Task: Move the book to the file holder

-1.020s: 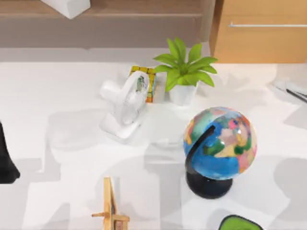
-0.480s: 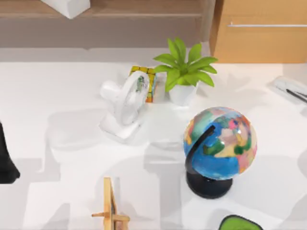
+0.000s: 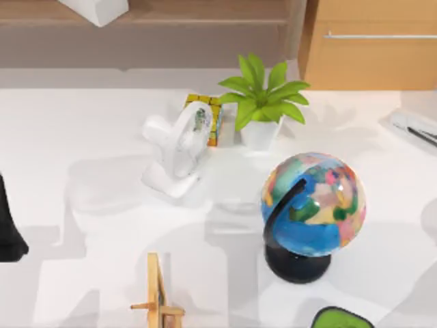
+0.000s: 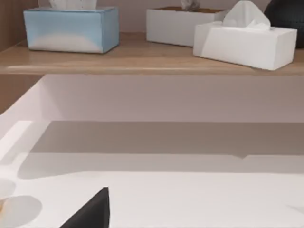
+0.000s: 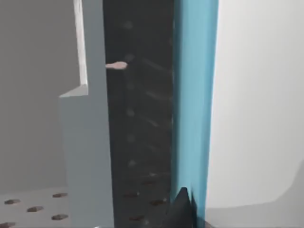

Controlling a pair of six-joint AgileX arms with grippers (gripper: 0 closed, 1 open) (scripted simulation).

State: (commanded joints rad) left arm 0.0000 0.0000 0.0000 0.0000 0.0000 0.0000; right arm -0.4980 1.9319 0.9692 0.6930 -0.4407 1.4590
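In the right wrist view the book (image 5: 194,95) is a light-blue band standing on edge, close to the camera. Right beside it are the file holder's dark perforated panel (image 5: 142,118) and its grey wall (image 5: 88,142). My right gripper (image 5: 187,211) is at the book's near end. One black fingertip (image 5: 182,209) presses against the blue cover, and the other finger is hidden. My left arm (image 3: 8,225) is parked at the table's left edge.
A white fan (image 3: 179,147), a colour cube (image 3: 207,113) and a potted plant (image 3: 261,102) stand mid-table. The globe (image 3: 313,205) is in front of them, with a wooden stand (image 3: 158,294) and a green object (image 3: 341,319) at the near edge. A pale slab (image 3: 415,126) is at the right edge.
The pale slab at the table's right edge has stayed in place. The shadows over the right side of the table have shrunk. The left arm has not moved.
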